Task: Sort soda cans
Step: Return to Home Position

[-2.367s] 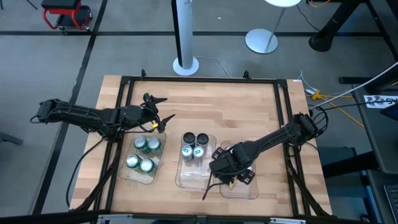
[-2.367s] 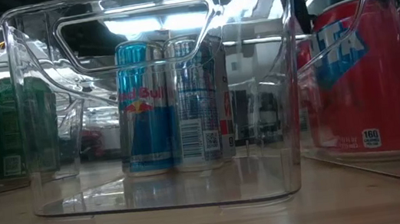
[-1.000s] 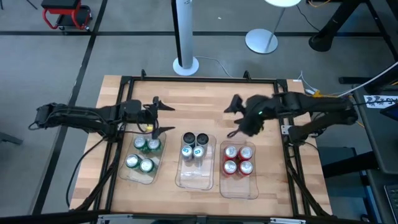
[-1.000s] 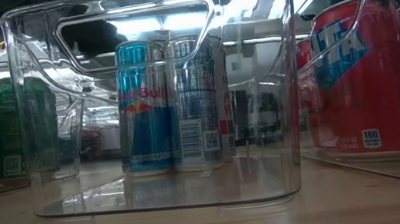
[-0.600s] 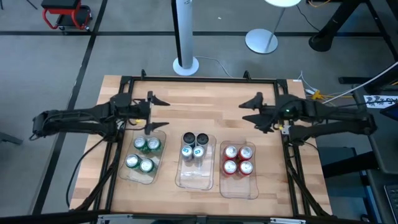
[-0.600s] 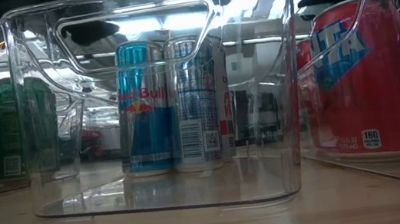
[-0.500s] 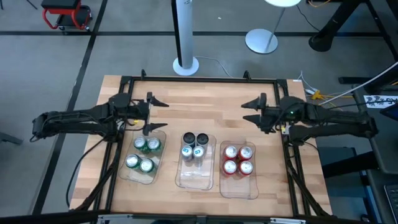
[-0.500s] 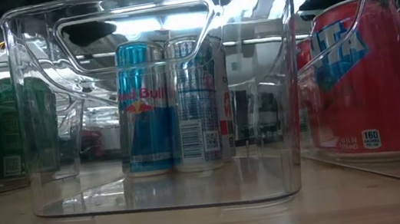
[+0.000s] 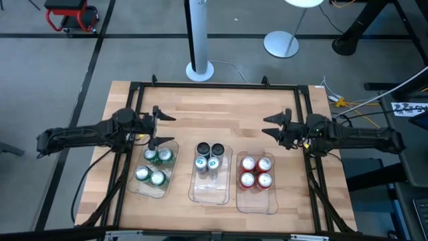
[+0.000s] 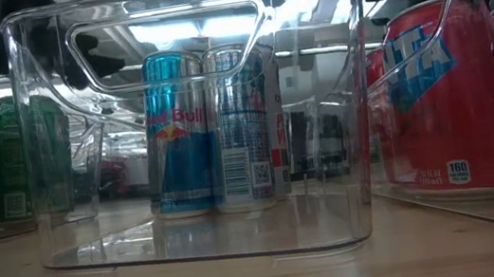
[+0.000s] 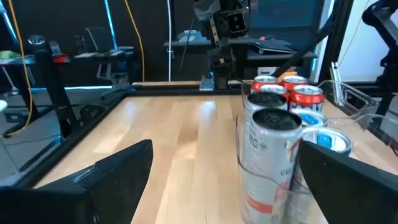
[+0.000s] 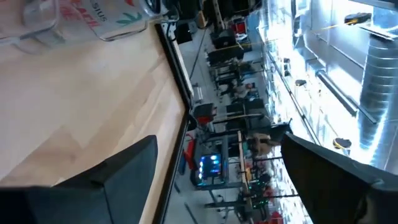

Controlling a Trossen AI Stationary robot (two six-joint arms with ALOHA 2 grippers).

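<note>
Across the lower half of the high view, three clear trays sit side by side on the wooden surface [image 9: 214, 107]. Four green cans [image 9: 153, 165] stand in the left tray [image 9: 136, 188], four silver cans [image 9: 209, 159] in the middle tray [image 9: 208, 193] and four red cans [image 9: 256, 171] in the right tray [image 9: 258, 202]. The left tool [image 9: 167, 129] hangs at centre left, just above the green cans in the frame, fingers spread wide and empty. The right tool [image 9: 267, 125] hangs at centre right, equally wide and empty.

In the low view, the silver cans stand at the middle tray's far end, with green cans at the left edge and red cans at the right.

In the left wrist view, silver cans fill the lower right, with red cans behind them.
</note>
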